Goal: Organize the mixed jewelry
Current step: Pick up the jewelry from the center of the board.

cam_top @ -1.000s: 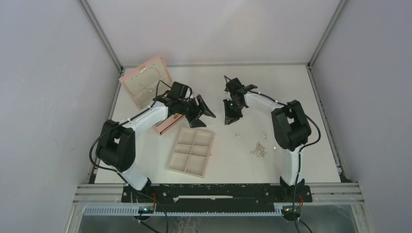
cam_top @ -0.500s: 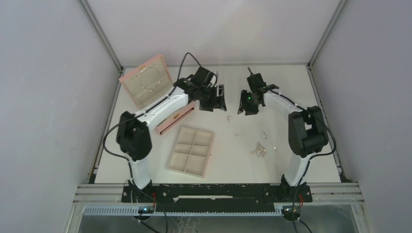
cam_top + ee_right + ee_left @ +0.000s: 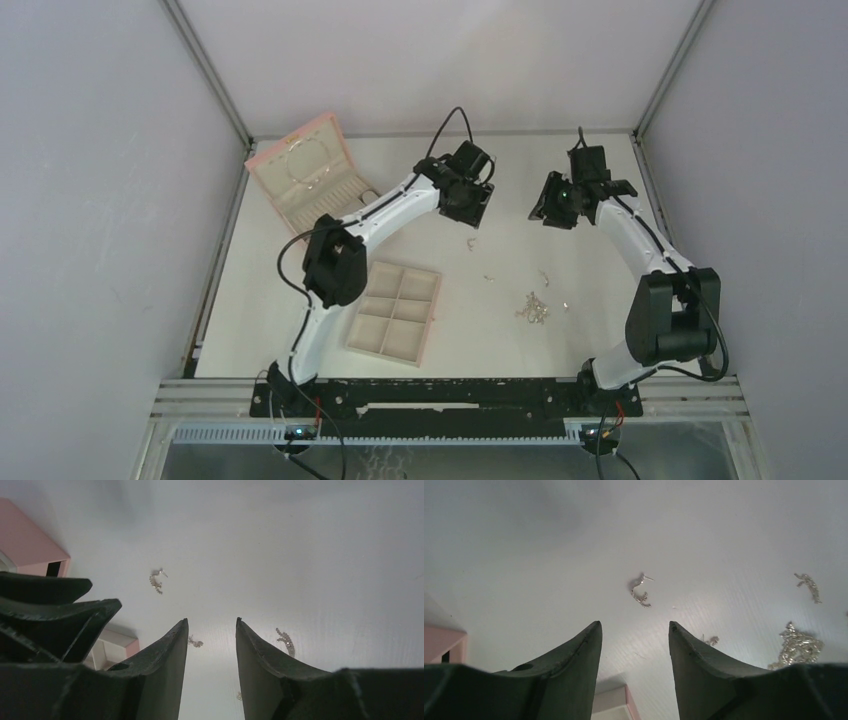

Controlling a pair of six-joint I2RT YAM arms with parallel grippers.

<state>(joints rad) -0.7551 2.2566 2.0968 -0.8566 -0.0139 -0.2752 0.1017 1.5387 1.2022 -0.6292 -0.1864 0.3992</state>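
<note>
The mixed jewelry lies loose on the white table: a silver earring (image 3: 472, 243) (image 3: 640, 590) (image 3: 157, 580), two small pieces (image 3: 489, 277) (image 3: 544, 275), and a chain cluster (image 3: 533, 308) (image 3: 798, 647). My left gripper (image 3: 468, 198) (image 3: 634, 625) hovers open and empty just behind the earring. Further right, my right gripper (image 3: 555, 205) (image 3: 211, 621) is also open and empty, above bare table. In the right wrist view a tiny piece (image 3: 195, 642) shows beside the left finger and a curved beaded piece (image 3: 286, 641) beside the right finger.
The pink box (image 3: 300, 170) stands open at the back left, its corner visible (image 3: 27, 545). A beige six-compartment tray (image 3: 395, 312) sits front centre-left. The left arm (image 3: 385, 210) stretches across the box's front. Grey walls enclose the table.
Both arms swung back and to the right, the left gripper away from the tray and box front. The right jaws opened wider; the earring now shows where that gripper had been.
</note>
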